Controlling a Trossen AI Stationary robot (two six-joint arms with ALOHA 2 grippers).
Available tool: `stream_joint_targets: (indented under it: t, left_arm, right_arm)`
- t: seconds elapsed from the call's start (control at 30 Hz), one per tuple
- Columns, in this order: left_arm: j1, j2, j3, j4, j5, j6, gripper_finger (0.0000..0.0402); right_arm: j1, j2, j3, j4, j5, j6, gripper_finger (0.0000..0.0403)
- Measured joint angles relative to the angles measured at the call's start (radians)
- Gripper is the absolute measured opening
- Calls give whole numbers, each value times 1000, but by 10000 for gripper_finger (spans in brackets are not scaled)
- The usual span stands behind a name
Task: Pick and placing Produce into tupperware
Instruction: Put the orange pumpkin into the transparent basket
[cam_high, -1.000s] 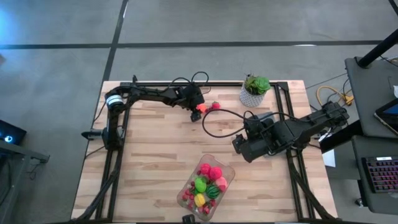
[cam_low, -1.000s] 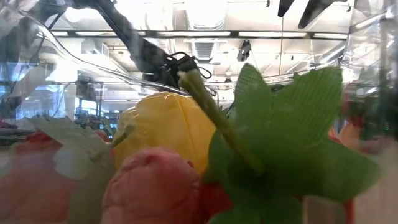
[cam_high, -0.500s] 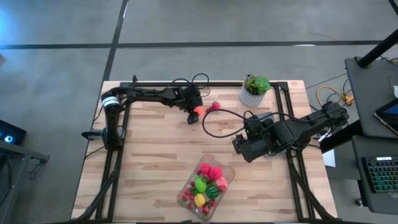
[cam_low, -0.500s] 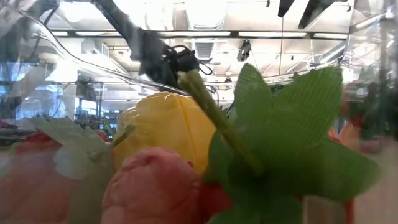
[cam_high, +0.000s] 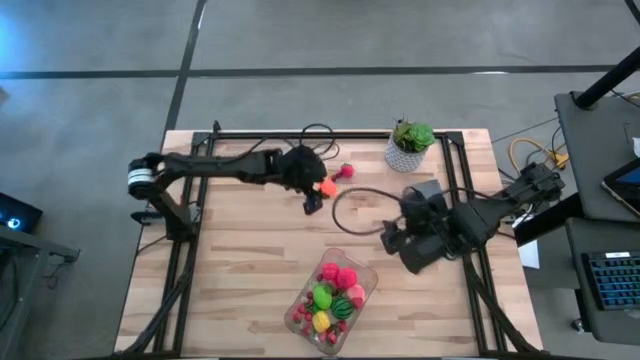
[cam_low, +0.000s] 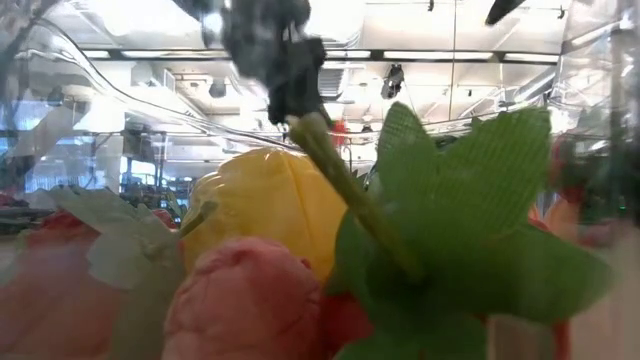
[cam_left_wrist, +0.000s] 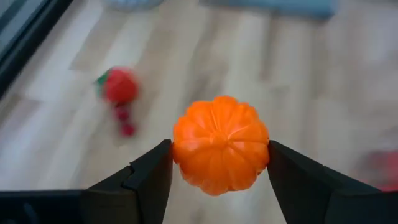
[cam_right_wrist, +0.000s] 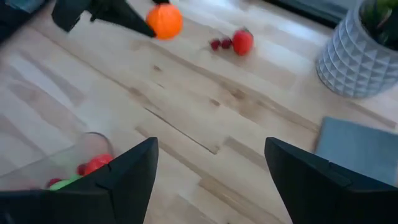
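Holding the orange pumpkin (cam_left_wrist: 220, 153) tight in my left gripper (cam_high: 318, 190), I see the tupperware (cam_high: 366, 291) nearer me, right gripper (cam_right_wrist: 211, 171) open.

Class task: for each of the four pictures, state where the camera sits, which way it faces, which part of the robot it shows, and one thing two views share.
High view: overhead, facing straight down on the table; both arms show.
Low view: at table height, pressed against produce in the clear container; an arm hangs above.
Left wrist view: on the left arm, facing the tabletop; left gripper holds the orange pumpkin.
Right wrist view: on the right arm, facing the table; right gripper open, empty.
Shared: both wrist views show the pumpkin and a red berry.
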Motion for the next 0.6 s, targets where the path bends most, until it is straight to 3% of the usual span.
stream_joint_targets:
  t: [0.3,0.47,0.6]
  left_arm:
    - [-335,-108,-2,43,3,-339,220]
    - [-531,-92,-2,171,3,-483,220]
    - [-619,-45,-2,214,-52,-552,220]
  right_arm:
    - [232,-84,0,0,144,79,296]
    - [327,-112,0,-2,225,120,294]
    - [364,-116,0,2,228,123,290]
